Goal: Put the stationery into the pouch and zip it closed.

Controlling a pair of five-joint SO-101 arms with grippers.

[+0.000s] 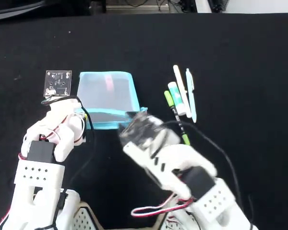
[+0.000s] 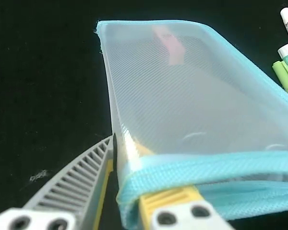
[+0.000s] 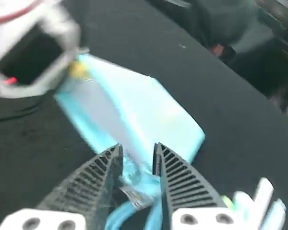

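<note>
Translucent mesh pouch with light-blue trim (image 1: 105,96), near edge held up above the black table cloth (image 1: 240,52) by the left fingers. Zip edge nearest the arms, running from one gripper across to the other; closed far edge pointing away. Pink flat item (image 1: 109,84) inside, toward that far edge.

Left gripper (image 2: 119,146) clamped tight on one near corner of the pouch: grey ribbed finger outside, yellow-padded one visible through the mesh. Right gripper (image 3: 136,160) almost closed, holding nothing, moving above the other near corner.

Beyond the right fingers, just beside the pouch, loose bundle of white, pale-blue and green pens and markers (image 1: 182,96), long axes pointing away from the arms. On top of the left gripper, small square circuit board (image 1: 57,83) of its wrist camera. Broad black cloth past the far edge and outside the pens.
</note>
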